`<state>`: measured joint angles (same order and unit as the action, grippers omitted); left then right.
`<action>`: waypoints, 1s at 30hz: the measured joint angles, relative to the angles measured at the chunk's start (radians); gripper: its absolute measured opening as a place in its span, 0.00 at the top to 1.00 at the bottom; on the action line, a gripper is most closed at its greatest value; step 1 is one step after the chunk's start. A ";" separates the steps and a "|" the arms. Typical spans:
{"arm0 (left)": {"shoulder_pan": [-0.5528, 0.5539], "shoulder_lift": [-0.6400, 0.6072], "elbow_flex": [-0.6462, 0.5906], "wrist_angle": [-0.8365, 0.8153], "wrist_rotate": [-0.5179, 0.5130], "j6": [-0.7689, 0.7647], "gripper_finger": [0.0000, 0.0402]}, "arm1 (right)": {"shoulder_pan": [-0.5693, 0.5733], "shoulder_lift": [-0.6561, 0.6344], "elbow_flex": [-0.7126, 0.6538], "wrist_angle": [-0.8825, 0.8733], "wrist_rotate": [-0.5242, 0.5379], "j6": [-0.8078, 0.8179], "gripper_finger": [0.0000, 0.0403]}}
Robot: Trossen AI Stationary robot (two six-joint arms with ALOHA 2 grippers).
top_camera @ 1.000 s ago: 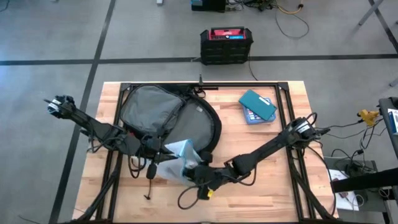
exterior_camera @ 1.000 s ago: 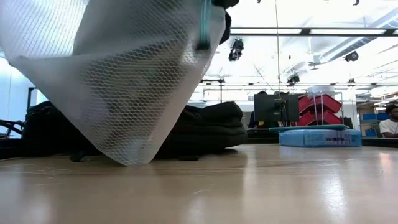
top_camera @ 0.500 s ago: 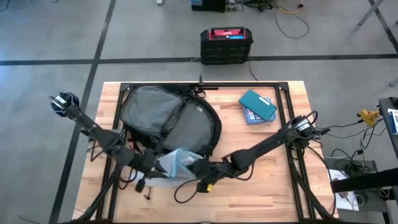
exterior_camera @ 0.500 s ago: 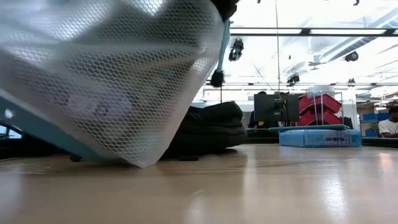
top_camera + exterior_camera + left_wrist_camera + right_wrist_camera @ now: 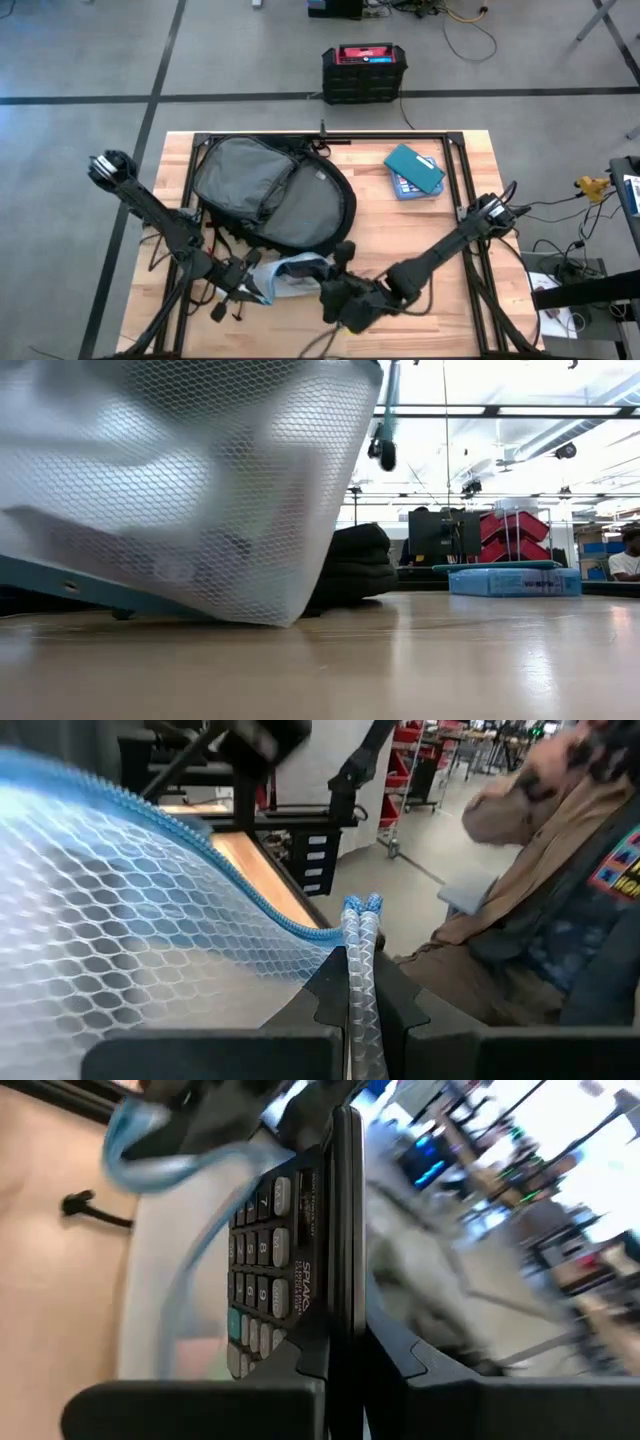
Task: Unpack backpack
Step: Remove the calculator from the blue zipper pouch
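Wooden surface (image 5: pixel 420 235) under workshop lights, with a black crate (image 5: pixel 364 72) on the floor beyond its far edge. At the near edge the right tool (image 5: pixel 338 296) is clenched on the thin edge of a calculator (image 5: pixel 275 1275), whose keys show in the right wrist view beside a blue zipper line. Just to its left, the left tool (image 5: pixel 243 287) is clamped on the doubled blue cord (image 5: pixel 360 960) of a white mesh pouch (image 5: pixel 290 277), which lies stretched between the two tools, its long axis running left to right across the surface; in the low view the pouch (image 5: pixel 180 490) fills the upper left of the picture, its lower edge on the wood. Whether the calculator is inside the pouch or only against it cannot be told. Farther out, the backpack (image 5: pixel 270 195) lies flat and open just behind both tools, grey lining up, its long axis slanting from the far-left corner toward the middle. Its open side faces the tools and its top, with straps, points toward the far edge. The left arm looks the nearer. A teal book (image 5: pixel 413 170) rests well apart at the far right, and a person sits close behind in the left wrist view.
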<state>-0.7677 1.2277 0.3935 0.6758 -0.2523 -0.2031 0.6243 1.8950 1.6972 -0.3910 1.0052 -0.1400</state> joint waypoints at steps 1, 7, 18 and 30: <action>-0.001 0.030 0.000 0.034 -0.001 0.000 1.00 | 0.018 0.000 0.025 -0.038 0.023 -0.007 0.98; -0.008 0.179 0.000 0.158 0.001 -0.017 1.00 | 0.113 0.000 0.190 -0.420 0.073 0.160 0.98; -0.009 0.208 0.000 0.247 0.051 -0.033 1.00 | 0.148 -0.020 0.445 -1.172 -0.051 0.845 0.98; -0.008 0.205 0.000 0.265 -0.053 -0.022 1.00 | 0.081 -0.120 0.418 -1.180 -0.290 0.903 0.98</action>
<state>-0.7761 1.4331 0.3939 0.9408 -0.3049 -0.2250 0.7058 1.7747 2.1150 -1.5707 0.7149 0.7627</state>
